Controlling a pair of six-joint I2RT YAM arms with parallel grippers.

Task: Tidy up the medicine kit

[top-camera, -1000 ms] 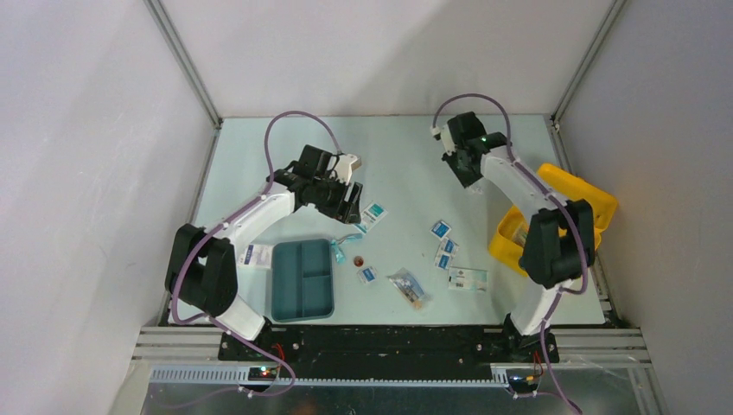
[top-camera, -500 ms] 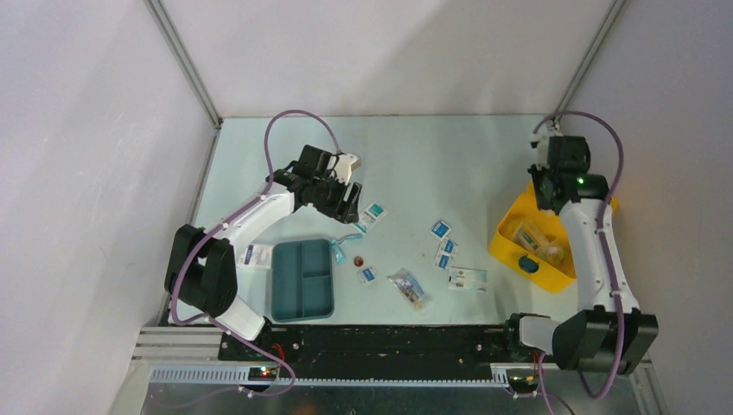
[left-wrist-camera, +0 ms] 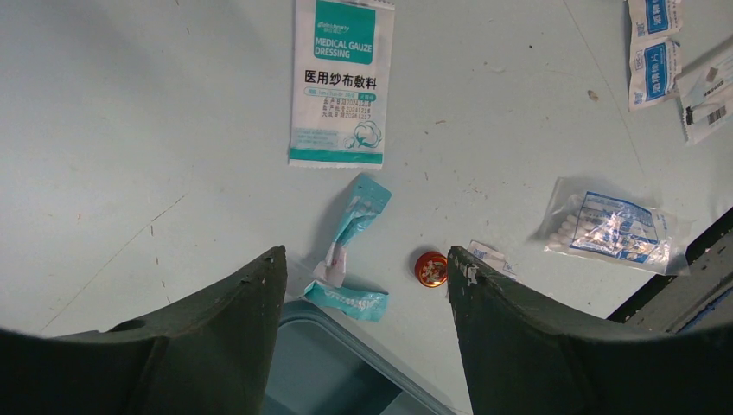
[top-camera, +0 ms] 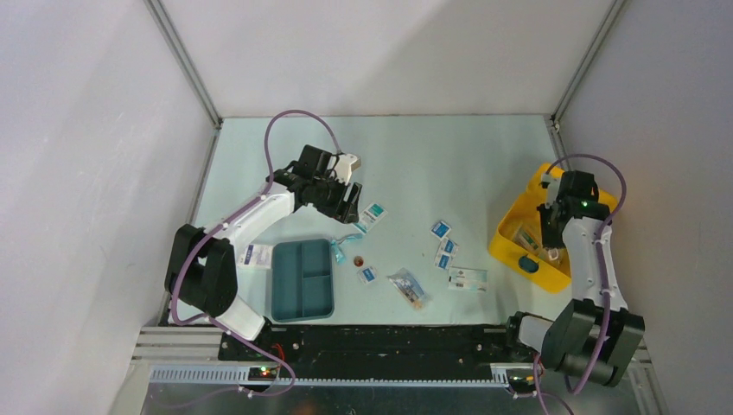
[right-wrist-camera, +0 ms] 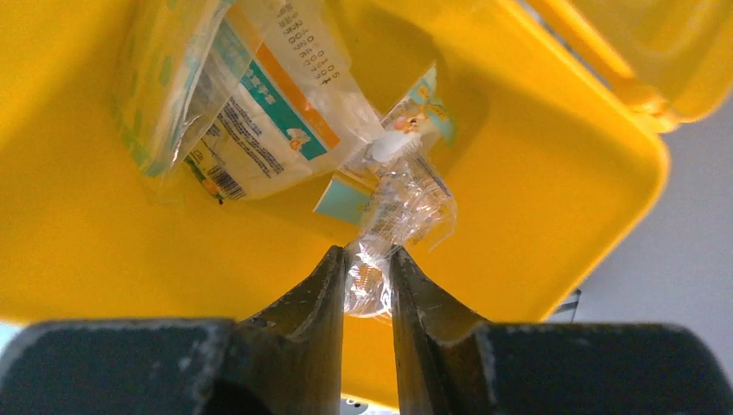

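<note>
Medicine kit [top-camera: 510, 251], a boxy bright-yellow plastic case with its hinged lid open, stands at the right edge of the pale green table [top-camera: 415, 164], right under the right claw [right-wrist-camera: 367, 259]. This black two-finger claw is pressed together on a clear crinkled plastic packet [right-wrist-camera: 406, 203] and pinches its near end. The packet reaches into the open box, its long side going away from the fingers, above a white pack with orange and teal print [right-wrist-camera: 259, 112] that lies inside. So the kit is directly below the claw, and I judge the coming move asks only to let go, perhaps after lowering a little. The case sits diagonally: its dark teal latch [top-camera: 529, 264] looks toward the near-left, the lid is on the far-right side, and the long axis seems to follow the latch wall. The left claw [left-wrist-camera: 367, 255] is spread wide, holds nothing, and hovers well apart over the left half of the table, so the right arm is clearly the nearer one
</note>
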